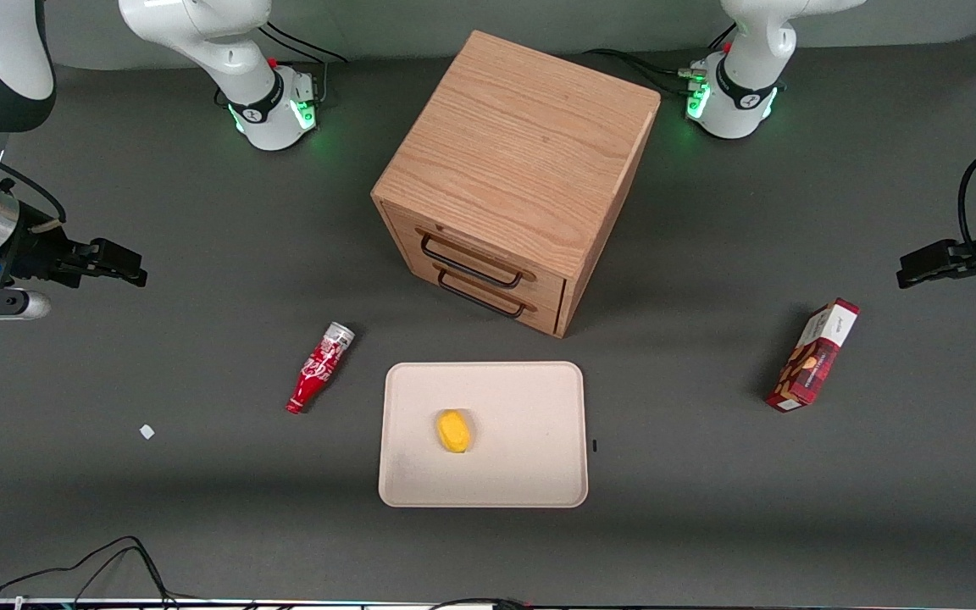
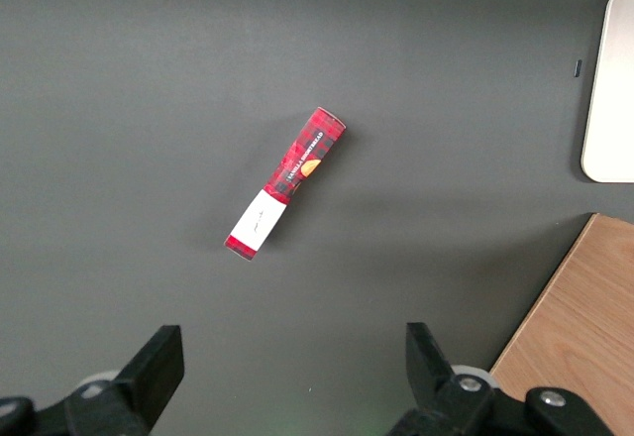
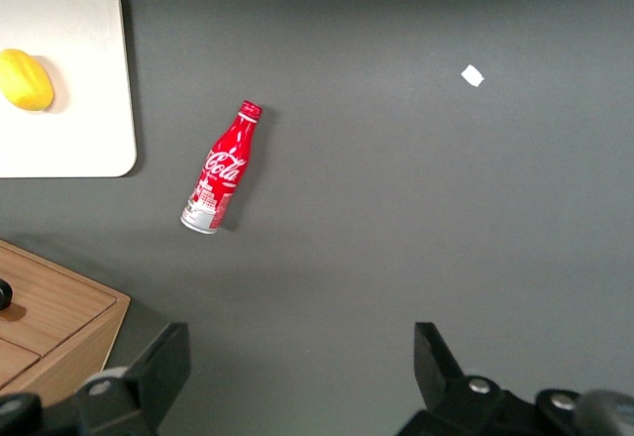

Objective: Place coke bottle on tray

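Red and slim, the small contoured coke bottle (image 1: 320, 368) with its white script logo lay on its side on the dark grey table (image 1: 200, 508), just beside the flat cream rectangular tray (image 1: 530, 398) but not touching it, toward the working arm's end. Its silver end pointed away from the front camera and its narrow neck pointed toward it. On the tray sat one small yellow rounded object (image 1: 453, 430), near the middle. A wooden two-drawer cabinet (image 1: 515, 174) stood farther from the front camera than the tray, and a maroon rectangular snack box (image 1: 812, 355) lay well apart, toward the parked arm's end. The black two-finger gripper (image 1: 134, 269) hung above bare table near the working arm's end, well apart from the bottle and farther from the front camera than it; its fingers (image 3: 158, 372) stood wide apart and held nothing. No part of the task looked done, and the reach to the bottle had yet to begin. Several things could have gone wrong from there. Because the bottle was round and lay flat, a finger landing off-centre would likely have rolled it away or spun it. Closing on the tapered neck might have let it slip out in the lift. Setting it down near the middle of the tray risked knocking the yellow object, and a release on the low rim could have let the bottle roll off.
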### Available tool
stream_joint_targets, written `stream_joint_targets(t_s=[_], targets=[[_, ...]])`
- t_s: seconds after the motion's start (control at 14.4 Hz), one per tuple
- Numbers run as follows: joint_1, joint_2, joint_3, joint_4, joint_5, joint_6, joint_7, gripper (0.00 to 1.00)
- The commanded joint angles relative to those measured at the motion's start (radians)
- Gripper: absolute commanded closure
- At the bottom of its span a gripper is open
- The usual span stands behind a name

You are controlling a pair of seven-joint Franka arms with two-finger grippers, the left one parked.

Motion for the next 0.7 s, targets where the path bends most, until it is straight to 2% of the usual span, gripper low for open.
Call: stream_joint_targets(t_s=[0.0, 0.35, 0.42, 0.49, 0.63], targets=[[0.01, -0.002, -0.009, 0.011, -0.001, -0.006, -0.008, 0.0], [0.013, 0.009, -0.009, 0.017, 0.001, -0.005, -0.008, 0.0], [0.011, 0.022, -0.009, 0.02, 0.021, -0.002, -0.007, 0.0], [0.002, 0.032, -0.01, 0.022, 0.071, 0.001, 0.008, 0.0], [0.007, 0.049, -0.012, 0.02, 0.079, 0.004, 0.038, 0.0]])
